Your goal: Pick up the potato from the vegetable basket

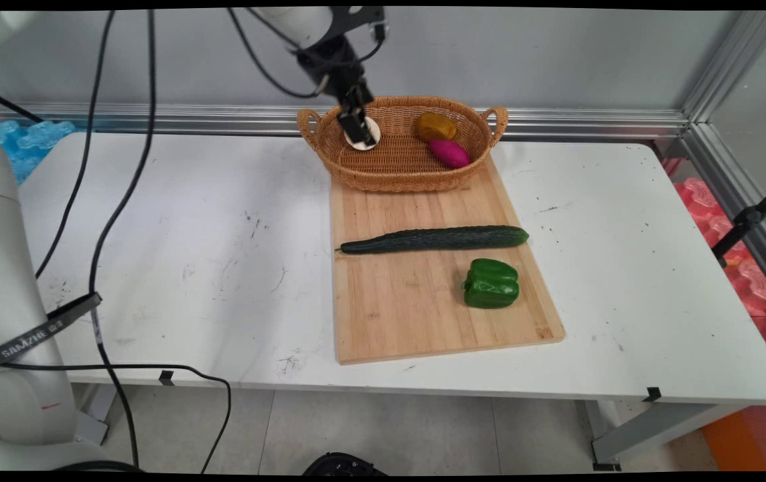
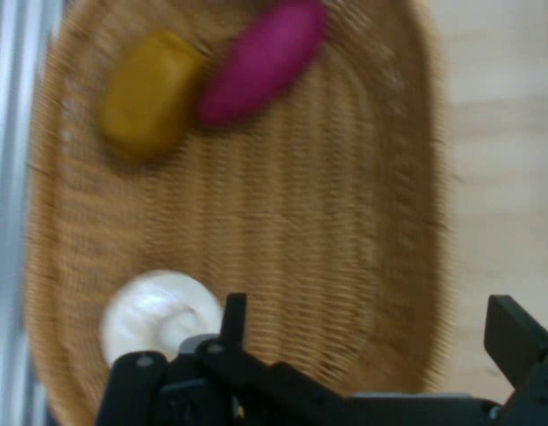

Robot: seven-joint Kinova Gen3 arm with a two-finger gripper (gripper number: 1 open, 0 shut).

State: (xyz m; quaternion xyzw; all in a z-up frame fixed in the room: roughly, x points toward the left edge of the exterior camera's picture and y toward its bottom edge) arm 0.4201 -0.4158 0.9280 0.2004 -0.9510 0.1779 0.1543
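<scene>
Where the main view looks down across the white table (image 1: pixel 175 221), the black pincer (image 1: pixel 358 127) hangs over the left end of a woven basket (image 1: pixel 396 171), directly in front of a pale round disc (image 1: pixel 364 136) that lies inside it; a mustard-yellow lump (image 1: pixel 434 126) and a magenta oval piece (image 1: pixel 450 153) sit touching in the basket's right half; the basket stands on the far end of a wooden cutting board (image 1: pixel 416 314), with a long dark cucumber (image 1: pixel 434 239) lying across the board's middle and a green bell pepper (image 1: pixel 491 284) nearer the front, right of centre, apart from the cucumber; in the hand view, the pincer (image 2: pixel 371 333) has its two fingers (image 2: pixel 234 318) spread wide with only basket weave (image 2: pixel 345 240) between them, gripping nothing; the pale disc (image 2: pixel 159 315) lies just outside the left finger, and the yellow lump (image 2: pixel 150 93) and magenta piece (image 2: pixel 261 62) rest side by side at the basket's far end
</scene>
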